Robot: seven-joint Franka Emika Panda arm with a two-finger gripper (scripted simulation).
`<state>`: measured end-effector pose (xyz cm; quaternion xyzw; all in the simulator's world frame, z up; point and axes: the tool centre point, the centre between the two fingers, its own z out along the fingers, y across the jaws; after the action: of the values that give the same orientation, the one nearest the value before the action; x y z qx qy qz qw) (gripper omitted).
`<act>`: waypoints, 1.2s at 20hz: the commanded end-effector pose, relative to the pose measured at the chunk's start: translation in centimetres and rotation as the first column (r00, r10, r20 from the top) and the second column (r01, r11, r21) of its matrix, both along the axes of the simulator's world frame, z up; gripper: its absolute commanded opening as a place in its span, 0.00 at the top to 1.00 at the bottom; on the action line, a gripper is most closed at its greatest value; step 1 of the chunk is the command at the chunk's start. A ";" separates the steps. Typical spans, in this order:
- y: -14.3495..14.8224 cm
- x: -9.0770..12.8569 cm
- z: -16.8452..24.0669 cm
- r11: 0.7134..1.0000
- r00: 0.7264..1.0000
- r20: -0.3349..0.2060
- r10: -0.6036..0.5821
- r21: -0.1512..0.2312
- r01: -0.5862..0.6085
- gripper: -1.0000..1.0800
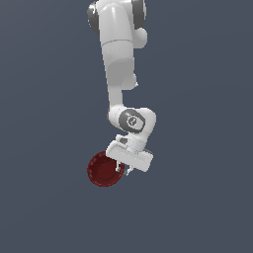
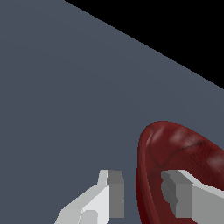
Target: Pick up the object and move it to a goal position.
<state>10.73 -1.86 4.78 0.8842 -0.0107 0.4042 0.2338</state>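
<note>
A small dark red bowl (image 1: pixel 103 169) with a bumpy, scalloped rim is seen in the exterior view beside the white hand of the Panda arm (image 1: pixel 120 59), on the exterior view's left of it. The arm is seen reaching down from the top of that view, and the gripper (image 1: pixel 123 170) is set at the bowl's edge nearest the hand. In the wrist view the fingers (image 2: pixel 115 192) are seen placed astride the bowl's rim: one finger lies outside the wall and the other inside the hollow of the bowl (image 2: pixel 175 153). A gap is visible between the outer finger and the bowl's wall, so the fingers are parted rather than pressed onto it. The bowl appears tilted relative to the wrist camera. Whether the bowl rests on the plain grey surface (image 1: pixel 44 123) cannot be told.
</note>
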 end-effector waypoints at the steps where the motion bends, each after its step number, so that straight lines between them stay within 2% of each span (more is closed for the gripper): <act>1: 0.0 0.1 0.0 1.000 1.000 0.000 0.000 0.000 0.000 1.00; 14: 0.0 0.0 0.4 1.000 1.000 0.000 0.000 0.000 0.000 1.00; 24: -0.1 -0.2 5.1 1.000 1.000 -0.001 0.000 0.002 0.000 1.00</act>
<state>10.46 -1.94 8.64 0.8855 -0.0105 0.4021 0.2326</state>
